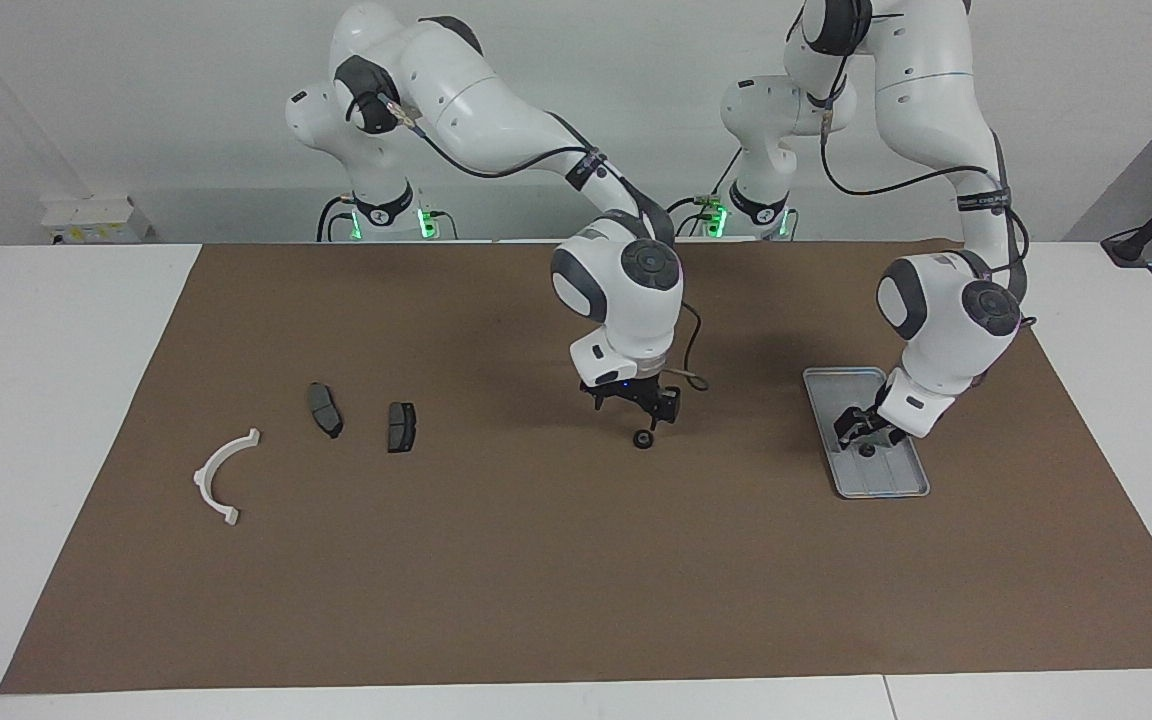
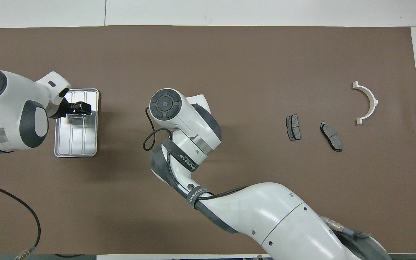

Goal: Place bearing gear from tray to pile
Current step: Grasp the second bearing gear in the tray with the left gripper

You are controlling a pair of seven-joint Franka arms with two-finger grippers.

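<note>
One small dark bearing gear [image 1: 643,440] lies on the brown mat mid-table. My right gripper [image 1: 636,415] hangs open just above it; in the overhead view the right arm's wrist hides both. A second bearing gear [image 1: 866,450] lies in the silver tray [image 1: 886,478], also in the overhead view [image 2: 76,144], at the left arm's end. My left gripper [image 1: 863,430] is low over it, open, and hides it from above [image 2: 79,108]. The pile is at the right arm's end: a white half-ring bracket [image 1: 204,473] [image 2: 373,99] and two dark brake pads [image 1: 324,410] [image 1: 401,427].
The brown mat [image 1: 536,580] covers most of the white table. A black cable [image 2: 150,139] loops off the right wrist. A small white box [image 1: 91,215] sits at the table's edge by the robots, at the right arm's end.
</note>
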